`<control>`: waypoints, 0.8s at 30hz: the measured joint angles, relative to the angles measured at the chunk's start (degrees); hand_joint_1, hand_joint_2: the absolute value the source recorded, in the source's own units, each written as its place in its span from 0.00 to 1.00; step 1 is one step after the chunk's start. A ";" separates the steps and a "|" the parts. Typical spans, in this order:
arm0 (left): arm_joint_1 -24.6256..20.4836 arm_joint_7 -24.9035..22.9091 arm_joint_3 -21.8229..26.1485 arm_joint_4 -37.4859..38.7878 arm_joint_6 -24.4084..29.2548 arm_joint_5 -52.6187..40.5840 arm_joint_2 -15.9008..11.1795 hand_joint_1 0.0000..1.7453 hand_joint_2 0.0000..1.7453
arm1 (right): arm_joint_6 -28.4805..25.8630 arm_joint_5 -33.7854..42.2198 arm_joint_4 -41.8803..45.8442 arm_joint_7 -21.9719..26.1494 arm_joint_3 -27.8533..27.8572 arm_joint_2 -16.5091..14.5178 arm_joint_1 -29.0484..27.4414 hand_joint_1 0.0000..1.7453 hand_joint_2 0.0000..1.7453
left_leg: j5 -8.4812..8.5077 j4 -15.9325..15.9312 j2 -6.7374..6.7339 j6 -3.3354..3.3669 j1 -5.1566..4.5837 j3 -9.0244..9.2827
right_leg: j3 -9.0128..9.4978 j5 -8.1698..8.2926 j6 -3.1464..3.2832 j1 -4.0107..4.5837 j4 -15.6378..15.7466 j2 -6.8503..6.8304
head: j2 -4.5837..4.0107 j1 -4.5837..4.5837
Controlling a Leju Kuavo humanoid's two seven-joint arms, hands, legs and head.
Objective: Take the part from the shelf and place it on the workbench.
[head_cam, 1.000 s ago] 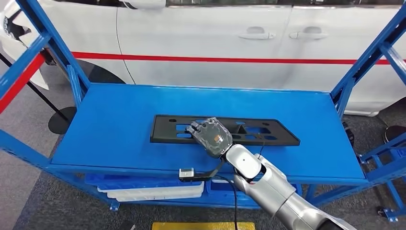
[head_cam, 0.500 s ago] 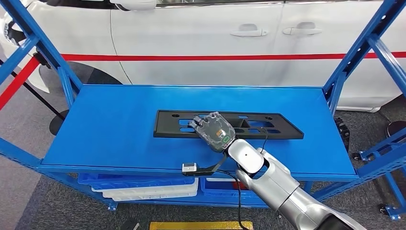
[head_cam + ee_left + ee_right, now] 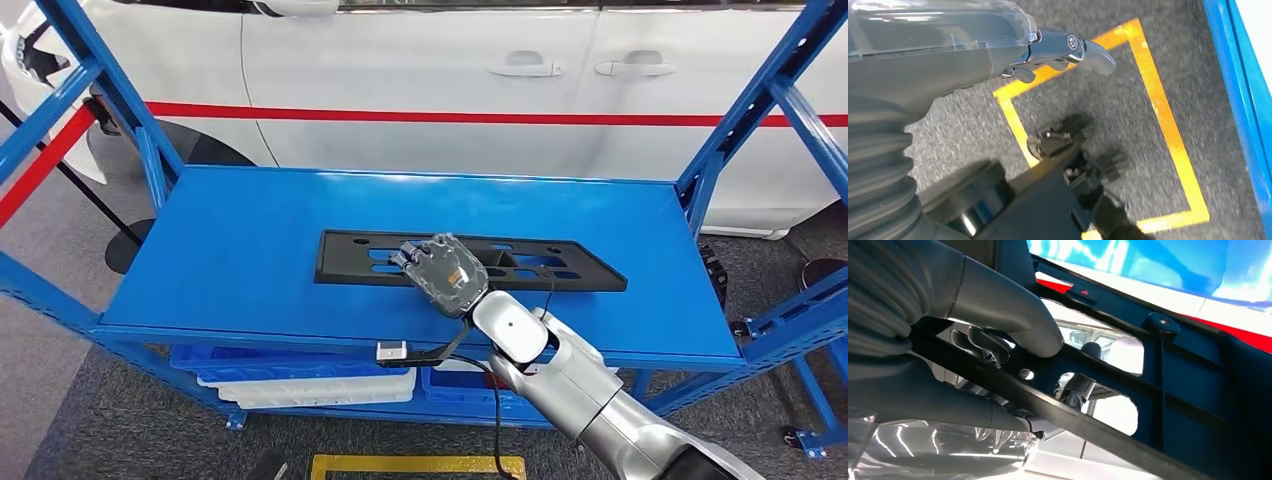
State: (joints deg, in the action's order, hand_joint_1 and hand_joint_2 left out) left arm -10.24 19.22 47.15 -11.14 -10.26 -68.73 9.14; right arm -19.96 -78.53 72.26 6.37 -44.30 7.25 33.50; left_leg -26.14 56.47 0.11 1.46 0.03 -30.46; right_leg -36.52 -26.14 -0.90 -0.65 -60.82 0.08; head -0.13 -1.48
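- Part (image 3: 470,261), a long black plate with cut-outs, is held above the blue shelf (image 3: 250,260) by the right hand (image 3: 441,271).
- Right hand grips the plate's near edge, thumb (image 3: 1013,315) against its underside.
- Left hand (image 3: 998,47) hangs over grey floor (image 3: 1128,115), holding nothing, fingers open, nearly straight.

A white car body with a red side stripe (image 3: 500,118) stood behind the blue steel rack frame (image 3: 750,110); grey carpeted floor (image 3: 110,440) bore yellow tape lines (image 3: 420,465).

A long black flat part (image 3: 470,260) with cut-out slots is held lengthwise above the blue shelf (image 3: 250,260).
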 joint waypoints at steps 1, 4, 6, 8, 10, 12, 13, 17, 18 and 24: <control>-0.02 0.04 -0.01 -0.01 -0.03 0.01 0.02 0.00 1.00 | -0.02 -0.01 -0.01 -0.03 -0.02 0.01 0.06 1.00 1.00 | 0.38 -0.23 -0.09 0.24 0.12 -0.21 | -1.11 -2.00 -0.21 -0.06 -2.68 -0.01 | 0.00 0.00; 0.06 0.12 -0.03 -0.03 -0.11 -0.01 0.09 0.00 1.00 | 0.01 -0.02 -0.13 -0.05 -0.09 0.02 0.11 1.00 1.00 | 0.86 0.25 -0.18 0.42 0.08 -1.45 | -4.98 -6.95 -0.88 -0.24 -12.99 -0.01 | 0.00 -0.01; 0.14 0.18 -0.09 -0.03 -0.14 -0.16 0.21 0.00 1.00 | 0.02 -0.02 -0.22 -0.05 -0.11 0.03 0.15 1.00 1.00 | 0.94 0.93 -0.18 0.31 0.15 -2.21 | -3.78 -5.49 -1.18 -0.48 -12.30 -0.05 | 0.00 -0.01; 0.10 0.35 -0.37 -0.07 -0.05 -0.40 0.41 0.00 1.00 | 0.02 -0.05 -0.26 -0.05 -0.11 0.03 0.39 1.00 1.00 | 0.82 1.81 -0.14 0.01 0.17 -2.92 | 0.67 -2.57 -1.22 -0.68 -5.06 -0.09 | 0.00 0.00; 0.03 0.55 -0.80 -0.10 0.05 -0.57 0.53 0.00 1.00 | 0.00 -0.07 -0.30 -0.05 -0.11 0.03 0.69 1.00 1.00 | 0.78 2.56 -0.08 -0.56 0.06 -3.56 | 3.32 -1.43 -0.69 -0.49 -0.03 -0.04 | 0.00 0.00; 0.01 0.65 -1.18 -0.11 0.08 -0.68 0.54 0.00 1.00 | -0.03 -0.04 -0.42 -0.05 -0.11 0.07 0.84 1.00 1.00 | 1.08 2.76 -0.05 -1.24 0.00 -3.92 | 3.17 -1.36 0.11 -0.21 0.67 0.07 | 0.00 -0.01; 0.02 0.67 -1.33 -0.12 0.08 -0.72 0.54 0.00 1.00 | -0.04 -0.01 -0.49 -0.05 -0.11 0.09 0.91 1.00 1.00 | 1.12 2.83 -0.04 -1.58 0.04 -4.09 | 3.04 -1.17 0.55 -0.31 0.95 0.04 | 0.00 -0.01; 0.00 0.66 -1.76 -0.14 0.09 -0.95 0.54 0.00 1.00 | -0.04 0.08 -0.74 -0.10 -0.19 0.08 1.28 1.00 1.00 | -4.46 10.15 -0.01 -2.84 0.43 -7.09 | 2.17 0.09 2.11 -0.57 1.61 -0.22 | 0.00 -0.01; 0.01 0.65 -1.87 -0.14 0.08 -0.98 0.54 0.00 1.00 | -0.04 0.08 -0.82 -0.16 -0.23 0.07 1.29 1.00 1.00 | -6.48 13.94 -0.01 -3.09 0.54 -8.39 | 1.84 0.33 2.22 -0.53 1.60 -0.26 | 0.00 -0.01; -0.12 0.58 -2.51 -0.15 -0.15 -0.95 0.54 0.00 1.00 | -0.02 -0.48 -1.32 -0.92 -0.56 0.06 1.23 1.00 1.00 | -2.72 6.48 0.02 -2.94 0.64 -1.91 | 0.44 1.63 1.55 -0.47 1.44 -0.24 | 0.00 -0.01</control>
State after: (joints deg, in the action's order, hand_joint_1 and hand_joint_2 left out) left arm -10.37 19.80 44.64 -11.29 -10.41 -69.69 9.68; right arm -19.98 -79.01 70.94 5.45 -44.87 7.31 34.73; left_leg -28.86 62.94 0.13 -1.48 0.67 -32.37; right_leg -36.08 -24.52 0.65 -1.12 -59.38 -0.16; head -0.13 -1.49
